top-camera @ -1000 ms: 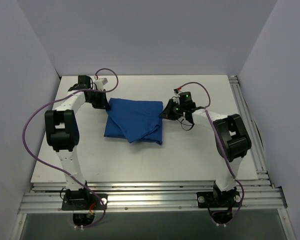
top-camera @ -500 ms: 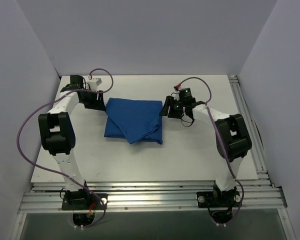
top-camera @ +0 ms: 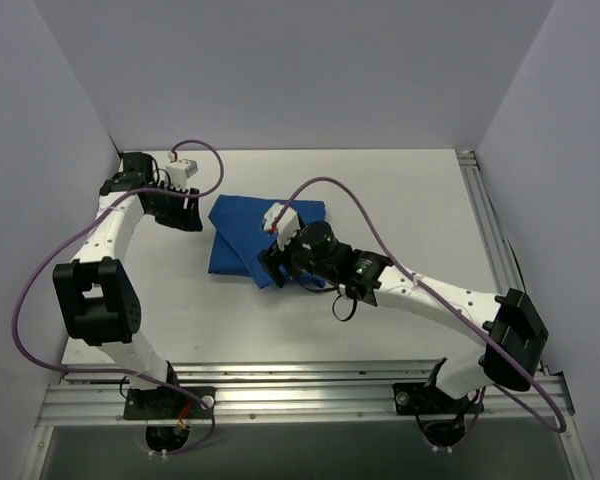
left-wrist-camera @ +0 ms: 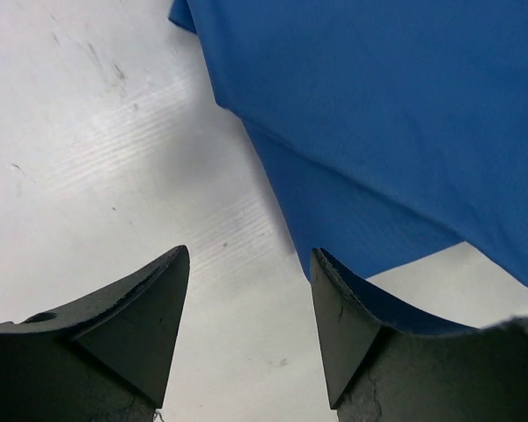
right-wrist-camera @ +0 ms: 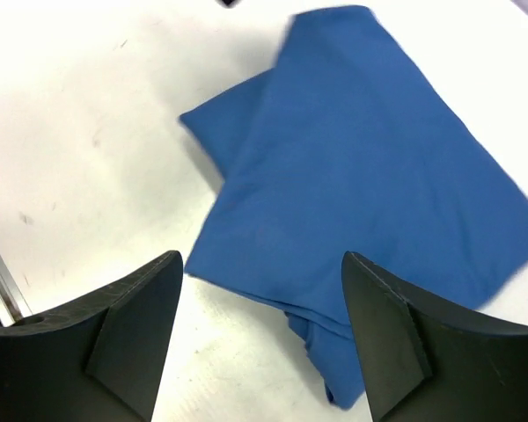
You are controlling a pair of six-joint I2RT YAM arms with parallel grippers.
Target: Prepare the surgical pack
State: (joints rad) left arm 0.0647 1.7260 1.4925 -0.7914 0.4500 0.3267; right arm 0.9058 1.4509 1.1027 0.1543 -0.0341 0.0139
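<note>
The surgical pack (top-camera: 242, 228) is a folded royal-blue cloth parcel lying flat on the white table (top-camera: 400, 190), left of the middle; whatever is inside is hidden. My left gripper (top-camera: 190, 214) is open just off the parcel's left edge. In the left wrist view, bare table shows between its fingers (left-wrist-camera: 150, 308), and the blue cloth (left-wrist-camera: 387, 114) fills the upper right. My right gripper (top-camera: 271, 262) hovers open above the parcel's near edge. The right wrist view looks down on the cloth (right-wrist-camera: 361, 167) with nothing between the fingers (right-wrist-camera: 132, 325).
Metal rails run along the table's right edge (top-camera: 485, 215) and near edge (top-camera: 300, 385). Grey walls close in the left, back and right. Purple cables loop off both arms. The right forearm (top-camera: 420, 295) stretches across the table's near middle.
Both grippers went from shut to open. The right arm swung from the parcel's right side to above its near edge. The left gripper drew back a little leftward.
</note>
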